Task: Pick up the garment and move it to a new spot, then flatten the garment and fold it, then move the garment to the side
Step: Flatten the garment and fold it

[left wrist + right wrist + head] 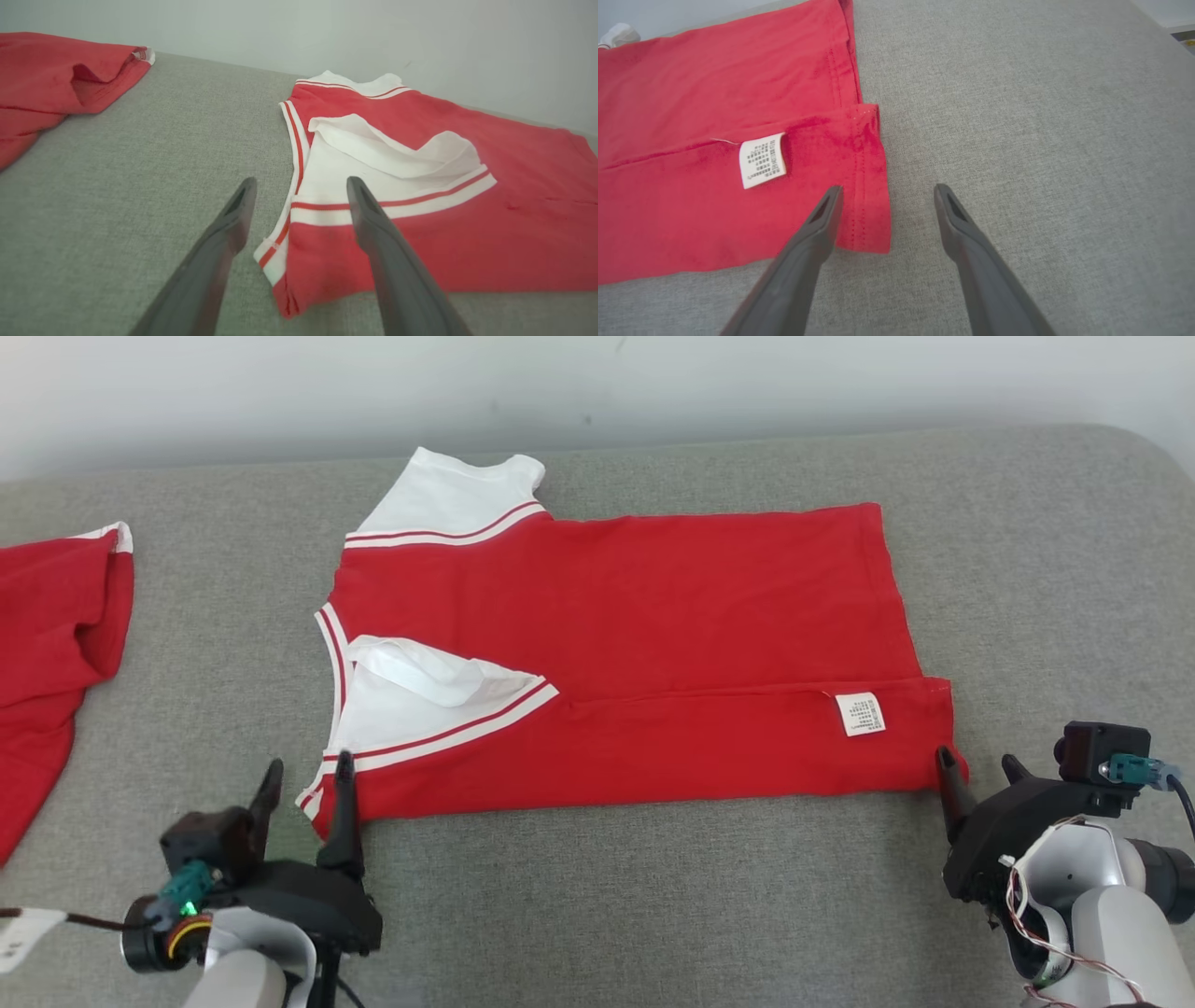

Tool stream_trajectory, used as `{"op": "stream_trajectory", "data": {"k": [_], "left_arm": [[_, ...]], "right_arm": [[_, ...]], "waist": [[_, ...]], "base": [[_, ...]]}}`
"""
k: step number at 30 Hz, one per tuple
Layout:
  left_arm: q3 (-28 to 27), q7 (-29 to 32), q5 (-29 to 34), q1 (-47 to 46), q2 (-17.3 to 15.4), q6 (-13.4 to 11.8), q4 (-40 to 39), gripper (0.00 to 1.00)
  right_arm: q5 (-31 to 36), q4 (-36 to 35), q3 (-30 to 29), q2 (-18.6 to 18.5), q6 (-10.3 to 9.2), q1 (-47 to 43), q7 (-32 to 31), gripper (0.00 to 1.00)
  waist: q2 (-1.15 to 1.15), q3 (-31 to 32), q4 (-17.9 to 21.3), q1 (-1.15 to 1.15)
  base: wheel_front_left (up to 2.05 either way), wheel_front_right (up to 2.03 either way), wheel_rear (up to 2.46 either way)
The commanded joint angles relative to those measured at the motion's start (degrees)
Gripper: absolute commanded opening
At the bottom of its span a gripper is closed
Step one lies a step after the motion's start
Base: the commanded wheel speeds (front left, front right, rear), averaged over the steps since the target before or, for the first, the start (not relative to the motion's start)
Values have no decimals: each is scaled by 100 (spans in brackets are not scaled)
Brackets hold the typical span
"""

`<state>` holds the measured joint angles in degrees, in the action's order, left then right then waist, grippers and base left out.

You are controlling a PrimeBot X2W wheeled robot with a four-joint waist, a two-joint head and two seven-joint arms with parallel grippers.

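Observation:
The garment (635,635) is a red shirt with white, red-striped sleeves. It lies flat on the grey cushion with its near long edge folded over, a white care label (861,714) showing on the flap. My left gripper (308,777) stands open at the garment's near left corner (289,261), one finger over the cloth, nothing held. Over at the near right corner (871,224), my right gripper (978,763) is open too, its fingers straddling the hem (859,154) and empty.
A second red garment (51,635) lies crumpled at the left edge of the grey cushion (653,896). A pale wall (597,383) runs behind. The cushion's rounded corner is at the back right (1148,457).

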<state>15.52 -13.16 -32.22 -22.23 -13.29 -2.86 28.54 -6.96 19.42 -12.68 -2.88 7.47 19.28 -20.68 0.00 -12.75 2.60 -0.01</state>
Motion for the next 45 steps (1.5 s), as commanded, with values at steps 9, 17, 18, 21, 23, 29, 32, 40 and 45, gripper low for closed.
{"op": "stream_trajectory", "data": {"k": [9,17,18,21,23,29,32,40,45], "left_arm": [[294,647,196,188,-64,-368,163,100],[342,906,106,-35,13,-410,508,22],[354,898,103,-64,26,-394,535,0],[378,917,90,-105,43,-383,581,0],[390,891,78,-152,64,-356,610,0],[397,814,40,-201,91,-305,740,0],[388,764,24,-223,76,-314,799,0],[447,698,-7,-253,134,-297,864,0],[487,634,-40,-217,147,-205,898,0]], "right_arm": [[40,-460,112,0,7,-206,-448,100],[204,-480,131,0,7,-126,-670,100],[242,-469,122,0,7,-100,-683,100],[312,-444,99,-1,7,-41,-674,100],[304,-378,111,3,7,11,-678,100],[289,-41,197,1,7,190,-810,100],[268,136,292,9,7,252,-897,100],[297,473,411,26,8,271,-1386,38],[326,348,376,11,7,205,-1392,0]], "waist": [[0,-17,-60,1],[0,-163,-3,1],[0,-182,0,1],[0,-218,2,1],[0,-245,-3,1],[0,-281,-58,1],[0,-279,-90,1],[0,-267,-169,1],[0,-233,-154,1]], "base": [[0,0,0],[0,0,0],[0,0,0],[0,0,0],[0,0,0],[0,0,0],[0,0,0],[0,0,0],[0,0,0]]}}
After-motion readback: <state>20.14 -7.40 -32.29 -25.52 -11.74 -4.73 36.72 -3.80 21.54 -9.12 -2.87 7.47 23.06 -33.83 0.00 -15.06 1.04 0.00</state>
